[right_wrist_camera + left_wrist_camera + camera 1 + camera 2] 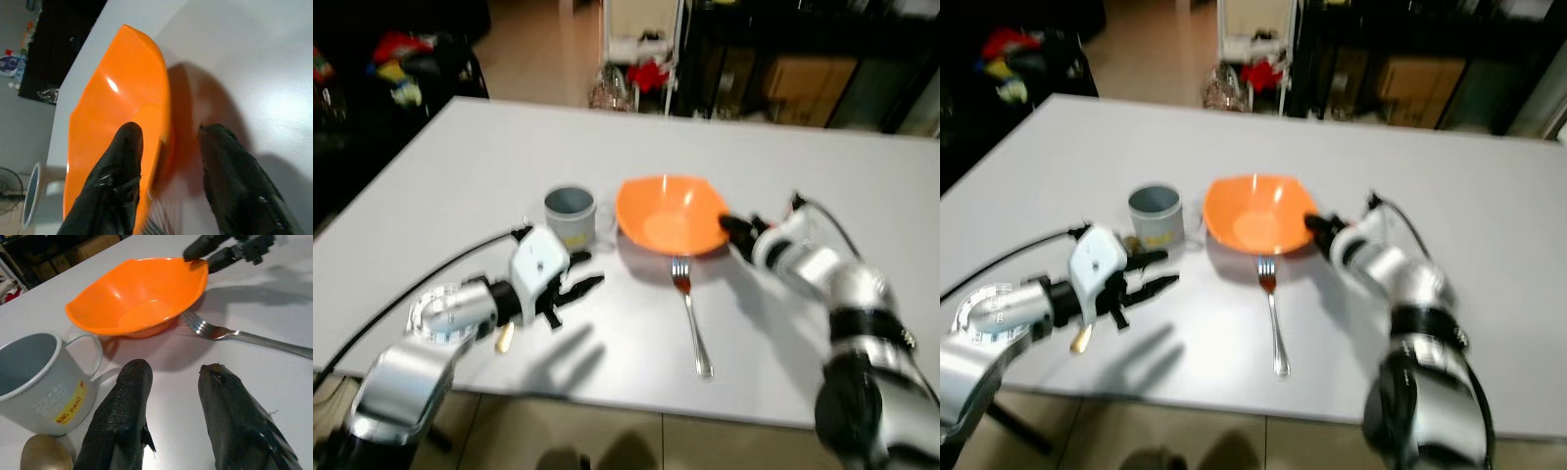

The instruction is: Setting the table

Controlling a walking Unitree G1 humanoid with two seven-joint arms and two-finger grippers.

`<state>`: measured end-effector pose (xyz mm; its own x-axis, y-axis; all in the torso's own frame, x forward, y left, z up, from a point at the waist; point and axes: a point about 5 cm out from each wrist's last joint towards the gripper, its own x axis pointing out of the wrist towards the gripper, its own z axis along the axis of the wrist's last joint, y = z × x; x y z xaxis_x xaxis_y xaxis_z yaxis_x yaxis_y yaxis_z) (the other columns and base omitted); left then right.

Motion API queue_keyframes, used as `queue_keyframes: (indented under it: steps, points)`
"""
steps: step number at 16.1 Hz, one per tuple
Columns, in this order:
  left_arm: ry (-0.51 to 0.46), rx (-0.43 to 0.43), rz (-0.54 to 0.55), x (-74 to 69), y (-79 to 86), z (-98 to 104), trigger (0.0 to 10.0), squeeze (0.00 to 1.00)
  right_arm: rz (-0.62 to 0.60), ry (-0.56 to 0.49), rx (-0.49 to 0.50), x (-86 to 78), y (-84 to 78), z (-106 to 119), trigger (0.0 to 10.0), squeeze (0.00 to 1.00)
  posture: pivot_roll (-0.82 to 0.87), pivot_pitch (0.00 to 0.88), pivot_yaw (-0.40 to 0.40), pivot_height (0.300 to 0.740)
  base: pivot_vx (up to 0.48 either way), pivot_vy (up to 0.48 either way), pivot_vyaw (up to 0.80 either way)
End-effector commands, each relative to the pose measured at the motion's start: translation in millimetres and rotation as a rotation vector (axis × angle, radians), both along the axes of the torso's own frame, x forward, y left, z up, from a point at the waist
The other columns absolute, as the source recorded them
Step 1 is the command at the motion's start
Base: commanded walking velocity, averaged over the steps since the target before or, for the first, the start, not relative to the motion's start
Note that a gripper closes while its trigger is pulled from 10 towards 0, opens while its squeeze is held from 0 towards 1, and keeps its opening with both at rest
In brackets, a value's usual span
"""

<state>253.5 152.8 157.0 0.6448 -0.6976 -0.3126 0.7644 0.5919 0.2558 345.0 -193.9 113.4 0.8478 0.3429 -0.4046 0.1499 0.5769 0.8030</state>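
- Orange bowl (670, 214) sits mid-table, between mug (570, 215) and right gripper (168, 147).
- Right gripper straddles its rim, fingers apart, not clamped.
- Left gripper (576, 287) hovers open, empty.
- Bowl looks light, stiff, slick plastic; pinch the thin rim.

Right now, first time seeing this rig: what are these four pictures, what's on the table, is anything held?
It is a humanoid robot with two silver arms, each ending in two black fingers. Two pictures come from its head camera, looking down at a white table. The other two come from cameras on the wrists, looking along each gripper's fingers.

On the table stand a grey mug, an orange bowl beside it and a fork in front of the bowl. A small tan rounded object lies near the left arm; I cannot tell what it is.

The right gripper straddles the bowl's rim, one finger inside and one outside, not closed on it. The left gripper is open, holding nothing, near the mug.
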Motion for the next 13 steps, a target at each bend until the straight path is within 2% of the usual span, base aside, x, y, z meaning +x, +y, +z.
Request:
queue_keyframes:
  steps: [1, 3, 4, 5, 6, 7, 8, 9, 10, 12, 13]
  points:
    - [0.000, -0.005, -0.016, 2.4, -0.8, 3.7, 10.0, 0.00, 0.010, -0.050, -0.012, -5.5, -7.9, 16.2, 10.0, 1.00, 0.15, 0.000, 0.005, 0.740, 0.000, 0.000, 0.00]
    - [-0.009, -0.015, -0.012, 4.8, -2.5, 4.8, 10.0, 0.00, 0.050, -0.094, -0.037, -16.9, -9.7, 26.4, 10.0, 1.00, 0.14, 0.000, -0.007, 0.740, 0.000, 0.000, 0.00]
    - [-0.036, -0.050, 0.004, 6.8, -2.0, 10.2, 10.0, 0.00, 0.080, -0.166, -0.133, -33.6, -10.8, 40.8, 10.0, 1.00, 0.13, 0.000, -0.010, 0.740, 0.000, 0.000, 0.00]
    - [-0.040, -0.058, 0.008, 6.9, -1.7, 11.3, 10.0, 0.00, 0.082, -0.183, -0.156, -36.3, -10.9, 43.6, 10.0, 1.00, 0.13, 0.000, -0.008, 0.740, 0.000, 0.000, 0.00]
    - [-0.070, -0.088, 0.045, 7.4, 0.7, 13.5, 10.0, 0.00, 0.073, -0.292, -0.311, -47.7, -10.1, 57.4, 10.0, 1.00, 0.11, 0.000, 0.007, 0.740, 0.000, 0.000, 0.00]
    - [-0.090, -0.102, 0.075, 8.2, 2.2, 14.9, 10.0, 0.00, 0.071, -0.349, -0.391, -52.8, -7.9, 64.1, 10.0, 1.00, 0.11, 0.000, 0.010, 0.740, 0.000, 0.000, 0.00]
    - [-0.115, -0.138, 0.141, 9.8, 5.1, 17.5, 10.0, 0.00, 0.043, -0.463, -0.515, -59.7, -0.5, 77.9, 10.0, 1.00, 0.10, 0.000, 0.020, 0.740, 0.000, 0.000, 0.00]
    - [-0.150, -0.164, 0.216, 11.2, 8.4, 20.7, 10.0, 0.00, 0.000, -0.546, -0.595, -63.4, 9.7, 88.7, 10.0, 1.00, 0.10, 0.000, 0.029, 0.740, 0.000, 0.000, 0.00]
    - [-0.179, -0.186, 0.310, 12.0, 11.4, 22.5, 10.0, 0.00, 0.013, -0.617, -0.690, -65.5, 28.0, 93.3, 10.0, 1.00, 0.10, 0.000, 0.032, 0.740, 0.000, 0.000, 0.00]
    - [-0.214, -0.235, 0.429, 9.3, 11.0, 25.2, 10.0, 0.00, 0.031, -0.706, -0.835, -68.1, 55.5, 89.9, 10.0, 1.00, 0.11, 0.000, 0.031, 0.740, 0.000, 0.000, 0.80]
    - [-0.224, -0.276, 0.470, 6.0, 8.8, 27.5, 10.0, 0.00, 0.043, -0.735, -0.873, -70.0, 61.7, 87.2, 10.0, 1.00, 0.11, 0.000, 0.029, 0.740, 0.000, 0.000, 0.80]
